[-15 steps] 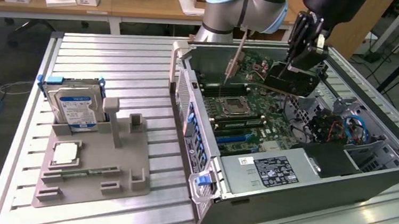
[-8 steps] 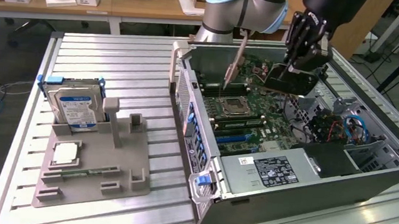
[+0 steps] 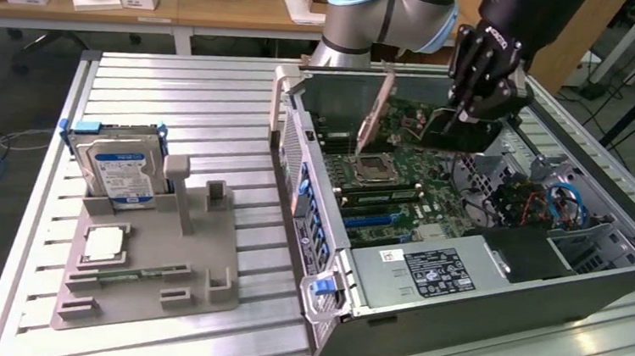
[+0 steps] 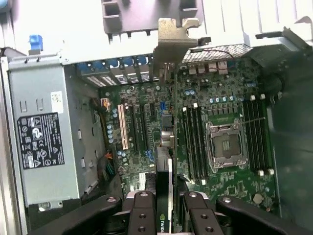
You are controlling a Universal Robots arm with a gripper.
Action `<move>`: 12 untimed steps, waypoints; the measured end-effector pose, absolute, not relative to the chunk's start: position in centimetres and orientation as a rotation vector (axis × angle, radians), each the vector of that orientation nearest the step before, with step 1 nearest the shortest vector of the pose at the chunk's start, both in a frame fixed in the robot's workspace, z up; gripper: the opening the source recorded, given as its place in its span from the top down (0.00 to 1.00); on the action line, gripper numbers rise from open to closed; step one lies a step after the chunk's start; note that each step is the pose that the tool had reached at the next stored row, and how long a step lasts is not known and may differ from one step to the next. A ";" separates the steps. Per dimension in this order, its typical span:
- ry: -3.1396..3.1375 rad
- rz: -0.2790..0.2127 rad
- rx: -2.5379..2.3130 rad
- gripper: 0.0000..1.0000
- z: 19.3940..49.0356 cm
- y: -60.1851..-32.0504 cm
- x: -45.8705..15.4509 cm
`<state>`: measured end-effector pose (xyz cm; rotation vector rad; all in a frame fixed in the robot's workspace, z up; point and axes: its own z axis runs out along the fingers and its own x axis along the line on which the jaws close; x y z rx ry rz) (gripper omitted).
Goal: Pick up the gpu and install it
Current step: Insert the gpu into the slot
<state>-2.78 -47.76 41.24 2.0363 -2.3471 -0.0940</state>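
Holding the gpu (image 4: 164, 176), the tool (image 4: 168, 198) hangs inside the open case (image 3: 488, 327).

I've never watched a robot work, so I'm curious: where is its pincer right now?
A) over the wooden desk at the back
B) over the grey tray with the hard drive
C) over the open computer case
C: the pincer, gripping the gpu, hangs above the motherboard inside the open computer case.

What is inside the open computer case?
A green motherboard with an empty processor socket, and the gpu in the gripper. The slot beneath the gpu is empty.
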 end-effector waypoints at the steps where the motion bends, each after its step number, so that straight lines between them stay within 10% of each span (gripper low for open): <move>1: -2.330 -0.094 2.055 0.74 41.1 -47.8 -2.8; 12: -2.175 -0.076 2.226 0.74 40.4 -47.8 -2.8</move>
